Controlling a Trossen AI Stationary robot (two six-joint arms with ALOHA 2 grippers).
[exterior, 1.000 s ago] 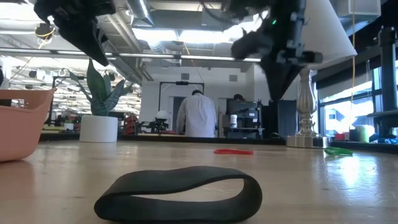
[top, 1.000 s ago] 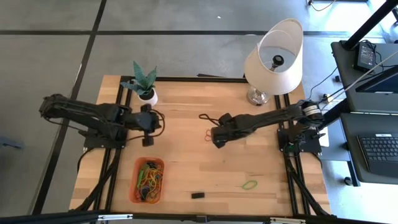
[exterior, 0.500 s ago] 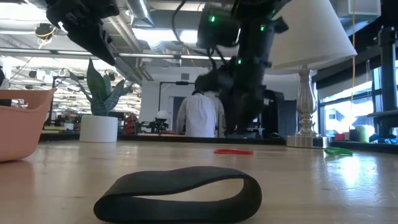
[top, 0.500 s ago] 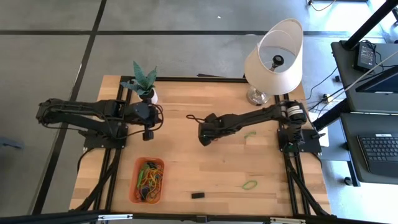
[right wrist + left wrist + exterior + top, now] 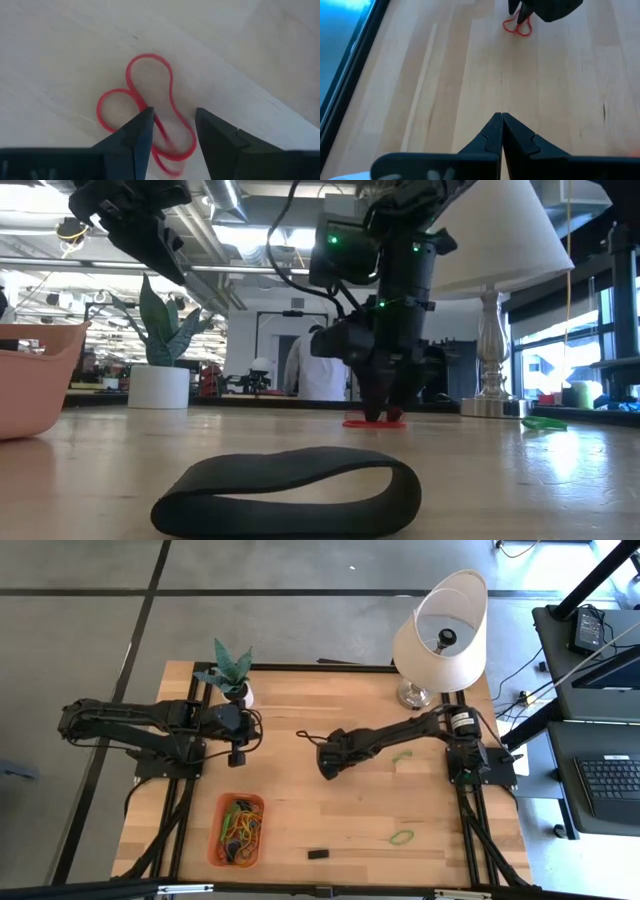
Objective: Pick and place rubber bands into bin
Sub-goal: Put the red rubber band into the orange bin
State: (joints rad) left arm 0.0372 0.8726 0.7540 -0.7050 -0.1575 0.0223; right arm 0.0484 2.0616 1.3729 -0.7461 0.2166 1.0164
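While right gripper jaws straddle red rubber band parted, left gripper clenched empty, lamp nearby.

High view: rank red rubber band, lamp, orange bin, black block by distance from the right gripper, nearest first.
From the right gripper, open at table centre:
1. Red rubber band, right at its fingertips.
2. Black block, near the front edge.
3. Orange bin, front left; close to the block's distance, so this order is loose.
4. Lamp, back right corner.

I can't read any text, label, brand or number from here, in any view; nothing legible shows on anything.
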